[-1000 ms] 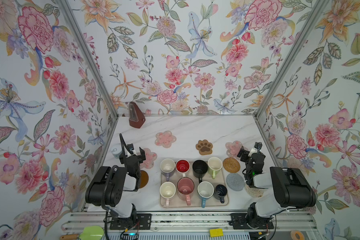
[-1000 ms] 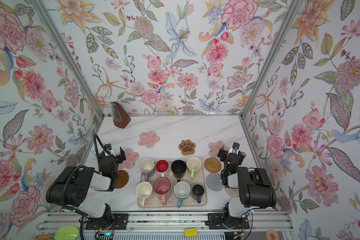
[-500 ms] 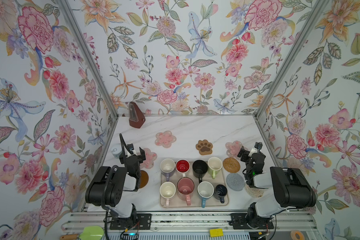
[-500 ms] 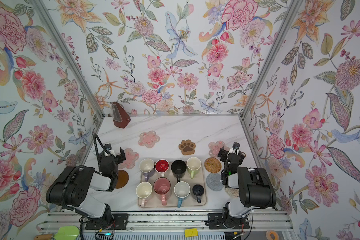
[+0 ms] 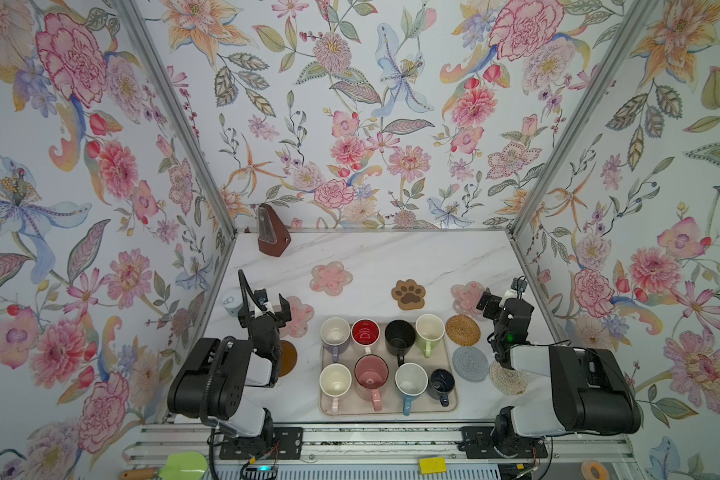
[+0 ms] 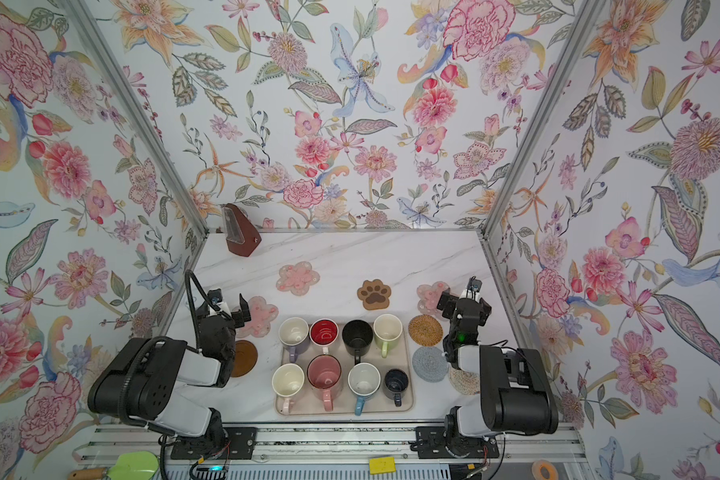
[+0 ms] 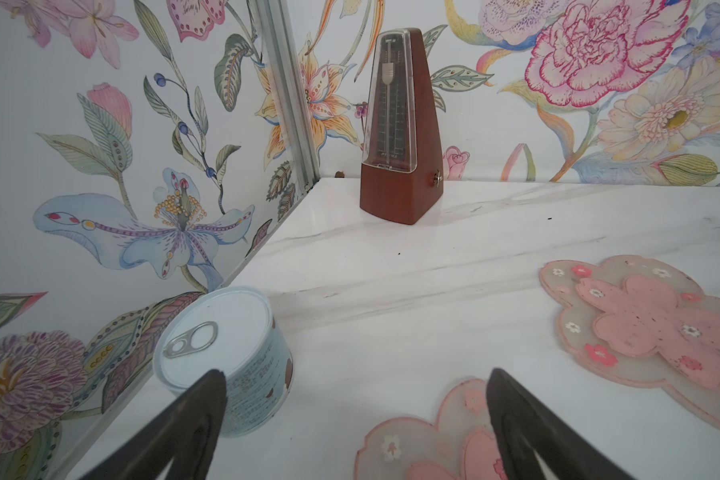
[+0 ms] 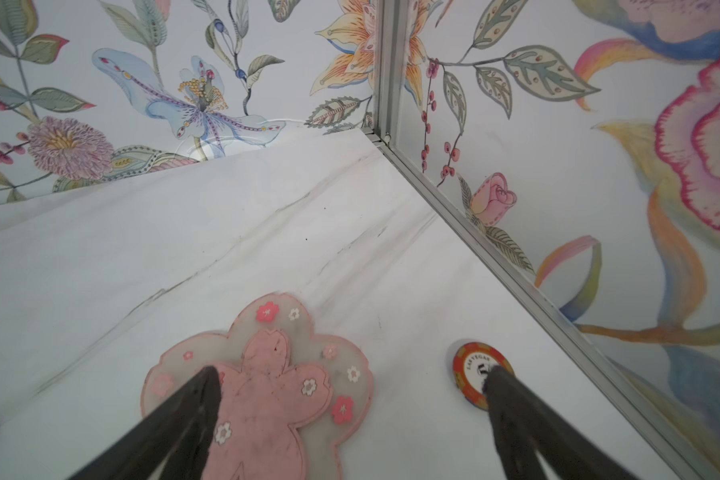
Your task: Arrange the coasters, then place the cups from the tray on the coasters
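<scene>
I read both top views as a dial centred on the large beige rectangular tray (image 5: 453, 405), with twelve o'clock at the back wall. All eight mugs stand on the tray in two rows of four.

- **Back row, nine towards three:** lavender mug (image 5: 335, 332), white mug with a red inside (image 5: 366, 332), black mug (image 5: 400, 336), light green mug (image 5: 430, 328).
- **Front row, same order:** cream mug with a pink handle (image 5: 335, 380), speckled pink mug (image 5: 371, 374), blue mug (image 5: 410, 380), small dark navy mug (image 5: 441, 382).

The coasters lie bare on the white marble table (image 5: 371, 257) around the tray:

- **Nine:** the brown disc coaster (image 5: 288, 359), partly under my left arm.
- **Ten:** the first translucent pink flower coaster (image 5: 300, 318).
- **Eleven:** the second pink flower coaster (image 5: 331, 279).
- **Between twelve and one:** the brown paw-print coaster (image 5: 409, 294).
- **Between one and two:** the third pink flower coaster (image 5: 466, 295).
- **Two:** the tan rattan round coaster (image 5: 462, 329).
- **Three:** the grey woven round coaster (image 5: 470, 363).
- **Beyond the grey one:** the cream woven round coaster (image 5: 506, 382), half under my right arm.

My left pincer (image 7: 356, 374) is spread wide and empty at the first flower's edge. A pale-blue ring-pull can (image 7: 225, 353) sits behind one finger.

My right pincer (image 8: 352, 370) is just as wide and empty over the third flower. Its other finger crosses an orange poker chip (image 8: 472, 370).
</scene>
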Motion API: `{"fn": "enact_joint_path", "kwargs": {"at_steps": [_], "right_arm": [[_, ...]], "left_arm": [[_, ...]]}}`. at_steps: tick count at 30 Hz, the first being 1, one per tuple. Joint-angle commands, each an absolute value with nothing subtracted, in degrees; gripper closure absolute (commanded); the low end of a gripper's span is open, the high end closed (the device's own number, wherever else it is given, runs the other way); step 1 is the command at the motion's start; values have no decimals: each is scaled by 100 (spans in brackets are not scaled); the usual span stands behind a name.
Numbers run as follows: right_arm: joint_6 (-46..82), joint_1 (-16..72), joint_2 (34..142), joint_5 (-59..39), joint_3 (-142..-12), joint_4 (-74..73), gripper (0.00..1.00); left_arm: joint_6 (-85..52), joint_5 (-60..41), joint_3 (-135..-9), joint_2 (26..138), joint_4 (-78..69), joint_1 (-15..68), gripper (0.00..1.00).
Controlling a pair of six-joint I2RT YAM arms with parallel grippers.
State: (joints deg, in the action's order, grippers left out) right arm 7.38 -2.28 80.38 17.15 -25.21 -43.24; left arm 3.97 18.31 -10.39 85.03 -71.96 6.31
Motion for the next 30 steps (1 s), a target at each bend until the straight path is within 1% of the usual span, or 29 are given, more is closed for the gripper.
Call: {"fn": "enact_joint_path", "kwargs": {"at_steps": [1,3,4,5,6,8,9,10,12,16,18,20,23,30], "right_arm": [[1283,-189,7489,2092,-3805,-2074,1],[2116,-141,7318,2113,-4259,-1615,1],[2543,-136,7241,2033,-4343,-1444,1],[2553,-192,7151,1555,-4347,-1359,1],[2382,-268,7089,1012,-4241,-1412,1],[2560,-348,6993,567,-3905,-1812,1],[2582,-335,6974,471,-3852,-1829,1],[2600,-286,6985,585,-3949,-1531,1],[2764,-241,7083,933,-4258,-547,1],[2887,-175,7297,865,-4453,667,1],[2806,-21,7469,1024,-4431,1143,1],[2779,140,7598,1159,-4304,1246,1],[2891,305,7771,979,-4263,1350,1],[2941,569,8079,1024,-4322,1447,1]], "left_arm": [[563,2943,-1372,7258,-6069,1032,1],[-436,3347,-2288,6338,-3928,1048,1],[-1042,3593,-2594,6053,-3263,1040,1],[-1736,3836,-2854,5797,-2583,1045,1],[-2274,3690,-3078,5499,-1825,1016,1],[-2082,2797,-3016,5102,-1633,925,1],[-2090,2432,-2951,4912,-1557,901,1],[-2183,2310,-2913,4790,-1451,902,1],[-2446,2204,-2887,4560,-1081,890,1],[-2478,2017,-2985,4334,-581,901,1],[-2473,1905,-3028,4340,-593,892,1],[-2434,1787,-3065,4424,-709,890,1],[-2519,1610,-3196,4640,-783,889,1],[-2560,1312,-3313,4877,-1050,896,1]]}}
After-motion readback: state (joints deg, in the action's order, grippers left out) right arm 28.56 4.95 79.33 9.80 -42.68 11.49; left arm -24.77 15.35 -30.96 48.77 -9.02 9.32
